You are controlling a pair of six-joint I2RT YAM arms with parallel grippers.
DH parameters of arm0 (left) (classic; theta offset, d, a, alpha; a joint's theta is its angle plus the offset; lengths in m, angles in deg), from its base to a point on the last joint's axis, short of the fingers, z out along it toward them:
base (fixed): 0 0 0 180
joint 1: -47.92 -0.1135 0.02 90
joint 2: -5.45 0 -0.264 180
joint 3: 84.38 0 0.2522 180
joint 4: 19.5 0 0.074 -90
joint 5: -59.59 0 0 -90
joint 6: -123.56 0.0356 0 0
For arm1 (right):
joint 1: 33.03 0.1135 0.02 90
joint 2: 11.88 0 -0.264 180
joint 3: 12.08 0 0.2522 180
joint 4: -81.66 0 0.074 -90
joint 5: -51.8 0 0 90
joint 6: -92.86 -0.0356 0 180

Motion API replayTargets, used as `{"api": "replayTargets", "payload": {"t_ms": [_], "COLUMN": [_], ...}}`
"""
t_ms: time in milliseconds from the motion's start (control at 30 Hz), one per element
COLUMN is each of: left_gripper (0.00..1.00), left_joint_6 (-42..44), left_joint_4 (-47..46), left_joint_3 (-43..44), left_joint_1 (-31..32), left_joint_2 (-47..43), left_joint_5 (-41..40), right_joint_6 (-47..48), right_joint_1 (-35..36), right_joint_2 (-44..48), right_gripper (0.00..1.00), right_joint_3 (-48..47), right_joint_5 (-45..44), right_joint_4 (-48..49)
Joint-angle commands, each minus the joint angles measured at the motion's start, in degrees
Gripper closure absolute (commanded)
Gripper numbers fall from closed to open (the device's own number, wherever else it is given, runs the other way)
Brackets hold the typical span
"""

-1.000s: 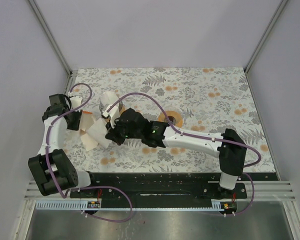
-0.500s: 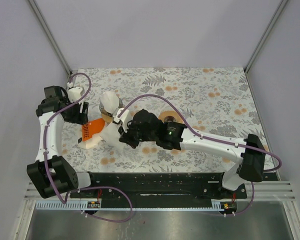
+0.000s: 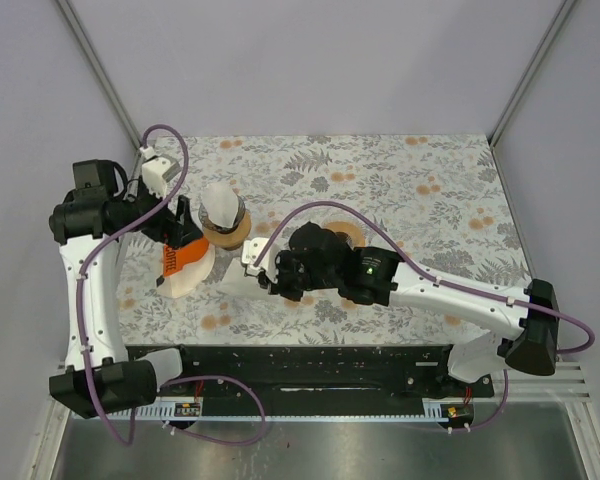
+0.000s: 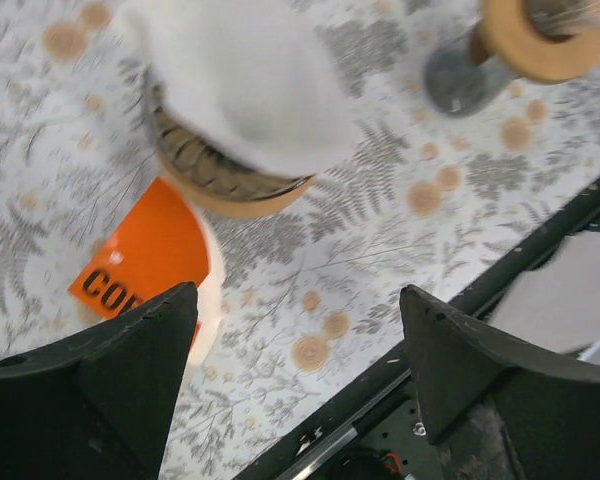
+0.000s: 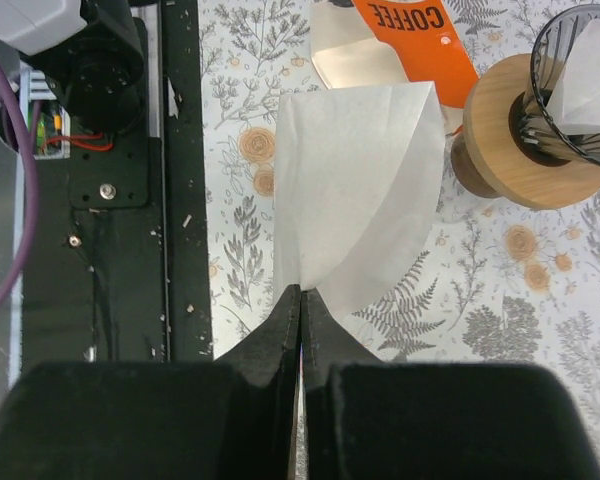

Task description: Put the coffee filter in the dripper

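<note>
The dripper (image 3: 226, 229), a black wire cone on a wooden base, stands at the table's left with a white filter (image 3: 220, 204) in it; both also show in the right wrist view (image 5: 525, 130) and the left wrist view (image 4: 215, 180). My right gripper (image 3: 261, 281) is shut on a second white paper filter (image 5: 355, 190), held well above the table just right of the orange filter pack (image 3: 184, 257). My left gripper (image 3: 179, 230) is open and empty, above the pack and left of the dripper; its fingers (image 4: 95, 385) frame bare tablecloth.
The orange "COFFEE" pack (image 5: 412, 38) lies flat beside the dripper. A second wooden ring (image 3: 345, 237) sits mid-table behind my right arm and shows in the left wrist view (image 4: 540, 45). The black base rail (image 3: 310, 365) runs along the near edge.
My left arm has lifted and moved slightly to the right, away from the pack, which now lies on the table. My right gripper has pulled right and nearer with a filter in it.
</note>
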Motion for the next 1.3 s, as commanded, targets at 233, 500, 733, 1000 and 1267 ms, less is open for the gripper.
{"api": "replayTargets", "payload": {"t_ms": [233,500,733,1000,1267], "left_gripper": [0.12,0.17,0.23,0.29,0.32], "left_joint_6": [-11.3,-15.0,-10.7,-10.4,-8.6], "left_joint_4": [9.5,6.0,8.5,9.4,9.7], "left_joint_3": [19.5,16.5,14.9,11.6,8.8], "left_joint_1": [16.9,32.1,41.6,43.6,45.7], "left_joint_2": [3.7,7.6,9.6,12.8,13.9], "left_joint_5": [4.2,-9.5,-11.2,-14.1,-15.6], "right_joint_6": [12.2,12.8,13.4,13.7,14.1], "right_joint_1": [1.6,3.3,3.7,3.7,3.8], "right_joint_2": [1.1,0.1,0.3,-0.3,0.5], "right_gripper": [1.00,1.00,1.00,1.00,1.00], "right_joint_3": [-1.9,-3.1,-3.5,-3.4,-2.4], "right_joint_5": [-4.0,-5.6,-6.3,-6.9,-7.5], "right_joint_4": [-6.0,-7.9,-8.0,-7.6,-6.6]}}
